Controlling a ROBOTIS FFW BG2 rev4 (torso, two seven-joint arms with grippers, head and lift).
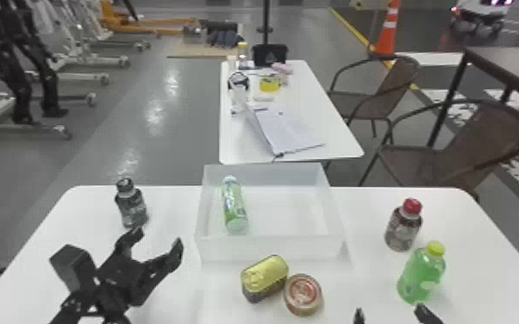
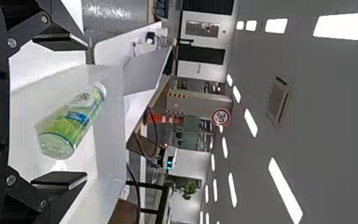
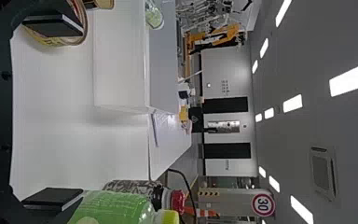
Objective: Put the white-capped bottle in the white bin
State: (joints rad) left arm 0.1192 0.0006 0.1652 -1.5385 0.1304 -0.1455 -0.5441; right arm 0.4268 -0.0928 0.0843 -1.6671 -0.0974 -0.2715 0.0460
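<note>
White-capped and green, the bottle [image 1: 233,207] lay at left inside the white bin [image 1: 271,250]. The left gripper [image 1: 156,242], near left, and right gripper [image 1: 390,313], near right, had fingers apart.

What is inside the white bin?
The white bin holds the white-capped bottle, green and lying on its side in the left part, cap end away from the robot. The patch of floor beneath the bottle is covered, so nothing can be told about it.

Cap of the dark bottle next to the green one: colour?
The cap is red; clearest in the head view.
</note>
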